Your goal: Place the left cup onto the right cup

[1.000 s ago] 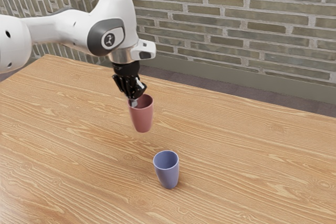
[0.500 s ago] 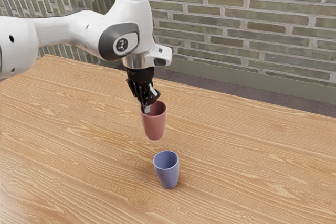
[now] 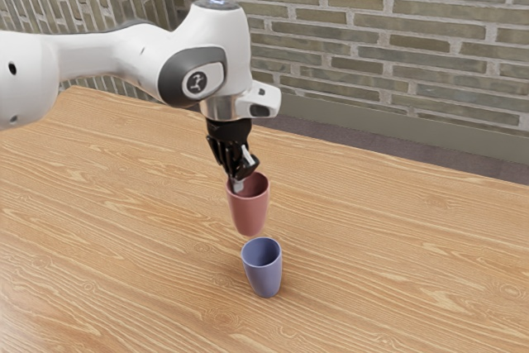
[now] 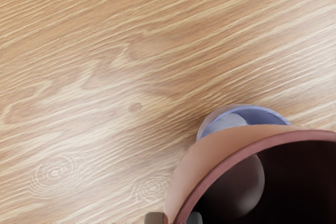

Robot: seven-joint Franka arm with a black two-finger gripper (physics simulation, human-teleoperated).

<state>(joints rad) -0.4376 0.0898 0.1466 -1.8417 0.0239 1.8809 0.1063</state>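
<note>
Reddish-brown cup [image 3: 248,206] hangs off the wooden table [image 3: 99,204], its rim pinched between the nearly closed fingers of your gripper [image 3: 239,179], just above the blue cup [image 3: 262,266] and slightly toward the exterior view's left.

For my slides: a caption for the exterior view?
Tool holds pink cup by its rim, aloft, almost over the blue cup on the table.

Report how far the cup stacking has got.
Done: the gripper holds the red cup by its rim, lifted off the table. In hand: it hangs just above the blue cup, apart from it. Left: line up, lower it onto the blue cup, release.
</note>
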